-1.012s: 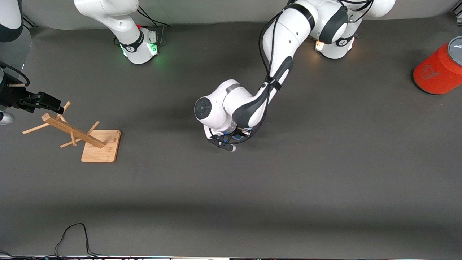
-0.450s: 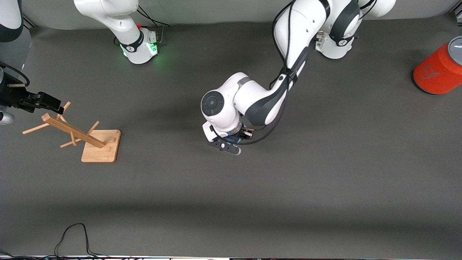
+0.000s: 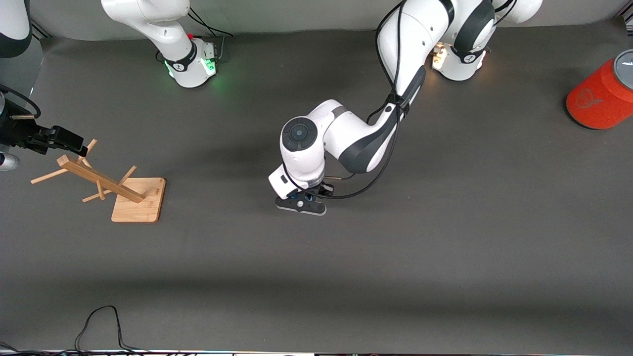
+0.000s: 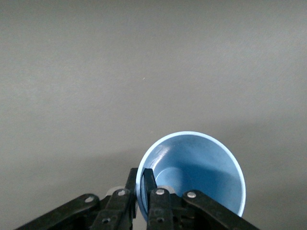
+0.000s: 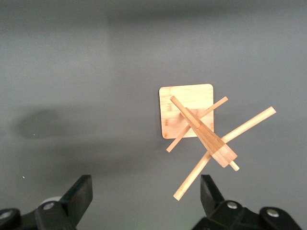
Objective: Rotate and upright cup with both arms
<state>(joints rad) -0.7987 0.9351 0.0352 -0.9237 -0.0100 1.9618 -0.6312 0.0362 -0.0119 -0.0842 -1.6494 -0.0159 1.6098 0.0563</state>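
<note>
The left gripper [image 4: 141,191] pinches the blue cup's [image 4: 192,172] rim mid-table, mouth facing up its wrist, while the far-off right gripper [image 5: 146,196] waits, fingers wide apart, above the wooden cup rack [image 5: 199,127].

In the front view the left arm's own wrist hides nearly all of the cup [image 3: 302,197], the orange cylinder [image 3: 601,101] is cut off by the picture's edge, and in the left wrist view the fingers [image 4: 147,184] cover part of the cup's rim.
</note>
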